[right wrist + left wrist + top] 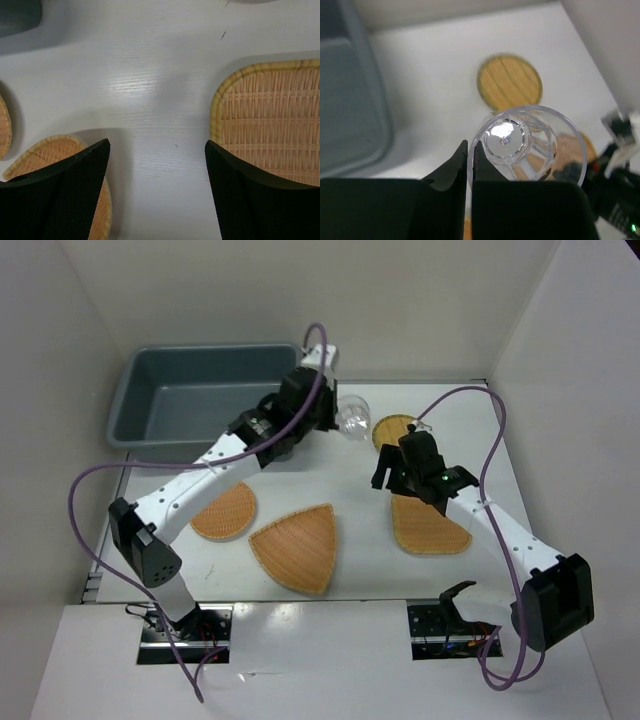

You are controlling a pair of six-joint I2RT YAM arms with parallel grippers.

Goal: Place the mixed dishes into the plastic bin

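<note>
My left gripper [330, 415] is shut on the rim of a clear glass [352, 413], held above the table right of the blue-grey plastic bin [130, 405]. In the left wrist view the fingers [470, 150] pinch the glass wall [530, 145]. A small yellowish round plate [392, 428] lies below it and also shows in the left wrist view [510, 82]. My right gripper [392, 475] is open and empty over bare table [157, 145], between the rounded-triangle plate [300, 545] and the rounded-square plate [430, 525]. A round woven plate [225, 511] lies at the left.
The bin holds nothing that shows. White walls close in the table on the left, back and right. In the right wrist view the square plate [270, 120] is at the right and the triangle plate [50, 155] at the lower left.
</note>
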